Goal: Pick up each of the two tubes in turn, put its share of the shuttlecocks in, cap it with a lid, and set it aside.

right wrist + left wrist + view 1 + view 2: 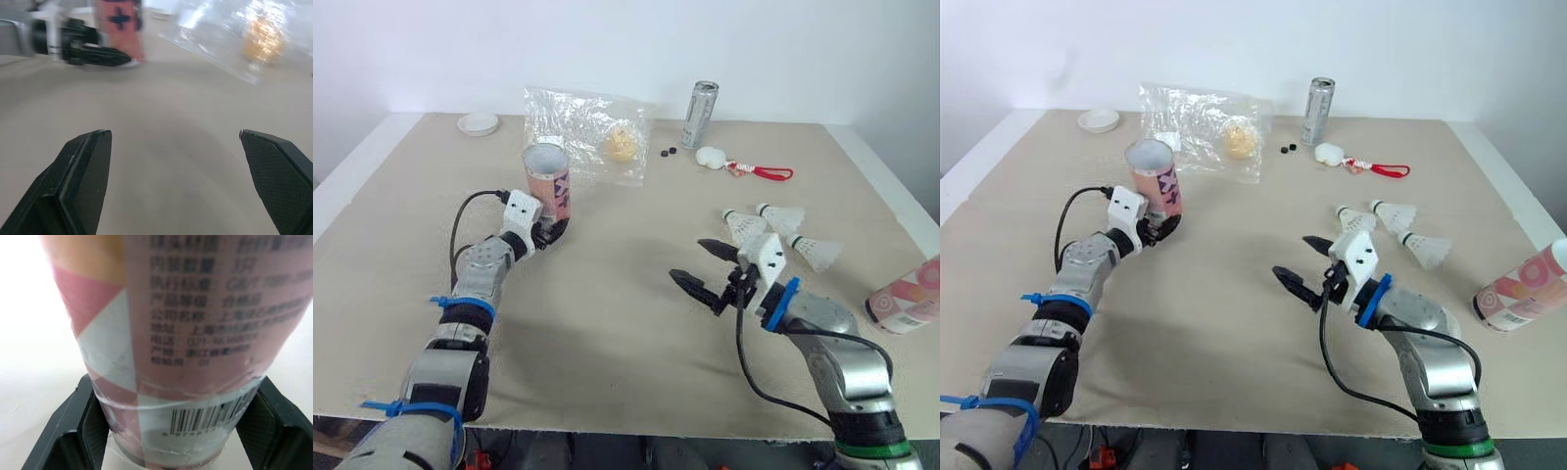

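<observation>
L tool [548, 231] clamped on pink tube [547, 176] near its base, tube upright w/ open mouth up, over far-left part of surface [607, 323]; R tool [691, 261] spread wide, empty, above bare surface mid-right; three shuttlecocks [783, 235] just beyond it; 2nd tube [906, 299] standing at R edge; white lid [478, 123] at far-left corner.

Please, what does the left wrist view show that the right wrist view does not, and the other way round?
Left wrist view, not the right: the barcode and small printed text on the pink tube, seen close. Right wrist view, not the left: the right gripper, open over the table, and the clear plastic bag. Both: the pink tube, upright, with the left gripper shut on its lower part.
</observation>
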`<action>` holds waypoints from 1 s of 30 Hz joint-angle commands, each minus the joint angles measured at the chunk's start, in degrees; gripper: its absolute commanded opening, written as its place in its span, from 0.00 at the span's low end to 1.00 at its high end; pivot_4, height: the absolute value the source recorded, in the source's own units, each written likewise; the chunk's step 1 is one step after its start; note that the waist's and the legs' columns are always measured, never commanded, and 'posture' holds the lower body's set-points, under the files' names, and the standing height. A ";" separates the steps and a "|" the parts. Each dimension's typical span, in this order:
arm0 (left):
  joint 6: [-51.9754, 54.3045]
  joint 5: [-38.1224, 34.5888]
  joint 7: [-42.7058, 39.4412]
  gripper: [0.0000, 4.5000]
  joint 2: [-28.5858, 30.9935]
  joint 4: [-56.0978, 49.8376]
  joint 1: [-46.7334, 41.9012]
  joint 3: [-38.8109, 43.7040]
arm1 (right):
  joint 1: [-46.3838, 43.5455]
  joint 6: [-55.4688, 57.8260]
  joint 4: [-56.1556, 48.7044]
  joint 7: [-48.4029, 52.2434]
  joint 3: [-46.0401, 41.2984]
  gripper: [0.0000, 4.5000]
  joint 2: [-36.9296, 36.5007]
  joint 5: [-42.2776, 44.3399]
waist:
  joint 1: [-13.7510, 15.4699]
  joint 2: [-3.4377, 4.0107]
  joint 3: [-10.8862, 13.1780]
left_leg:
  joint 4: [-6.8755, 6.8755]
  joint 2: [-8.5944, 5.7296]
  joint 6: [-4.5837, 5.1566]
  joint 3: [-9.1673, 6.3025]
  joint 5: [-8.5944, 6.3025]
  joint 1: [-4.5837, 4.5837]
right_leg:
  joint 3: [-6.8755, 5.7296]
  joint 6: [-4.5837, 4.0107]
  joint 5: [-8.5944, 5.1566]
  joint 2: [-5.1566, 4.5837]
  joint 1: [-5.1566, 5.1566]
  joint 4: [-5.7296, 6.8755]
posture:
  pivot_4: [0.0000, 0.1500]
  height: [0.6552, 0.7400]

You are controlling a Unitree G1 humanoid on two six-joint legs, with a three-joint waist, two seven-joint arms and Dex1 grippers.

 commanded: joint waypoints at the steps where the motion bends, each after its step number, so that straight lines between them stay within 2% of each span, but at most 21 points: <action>1: 4.48 0.55 -8.24 0.66 3.14 -14.40 2.67 -4.80 | 1.00 5.05 -7.20 -8.25 -4.43 1.00 1.88 1.37 | -0.04 0.00 0.00 | 0.00 0.00 -0.01 0.00 0.01 0.01 | 0.00 0.00 -0.01 0.00 -0.01 0.00 | 1.00 1.00; 7: 19.54 -0.01 -27.68 0.66 10.61 -35.77 5.79 -17.70 | 0.93 8.85 -8.12 -18.46 -7.38 1.00 5.42 -0.89 | -0.14 0.02 -0.01 | 0.01 0.03 0.01 0.02 0.03 0.06 | 0.00 -0.07 0.00 0.01 -0.01 0.02 | 1.00 1.00; 12: 27.51 0.17 -34.85 0.66 12.44 -39.72 2.38 -22.84 | -2.72 7.11 -1.84 -20.29 -5.71 1.00 6.20 -3.30 | -0.20 0.03 -0.01 | 0.02 0.03 0.12 0.07 0.10 0.09 | 0.01 -0.29 -0.07 0.00 -0.01 0.02 | 1.00 1.00; 18: 31.81 1.71 -36.05 0.66 11.07 -38.61 -1.25 -25.68 | -9.83 4.43 9.33 -20.97 -5.12 1.00 7.47 -5.32 | -0.23 0.04 -0.01 | 0.05 0.03 0.19 0.08 0.15 0.07 | 0.01 -0.24 0.00 0.01 -0.01 0.02 | 1.00 1.00; 30: 34.57 2.91 -33.11 0.66 9.86 -38.55 -0.91 -25.35 | -19.28 -0.10 26.44 -19.43 -5.06 1.00 8.27 -6.48 | -0.23 0.05 -0.02 | 0.01 0.01 0.23 0.02 0.14 0.09 | 0.00 -0.05 0.10 0.01 0.02 0.03 | 1.00 1.00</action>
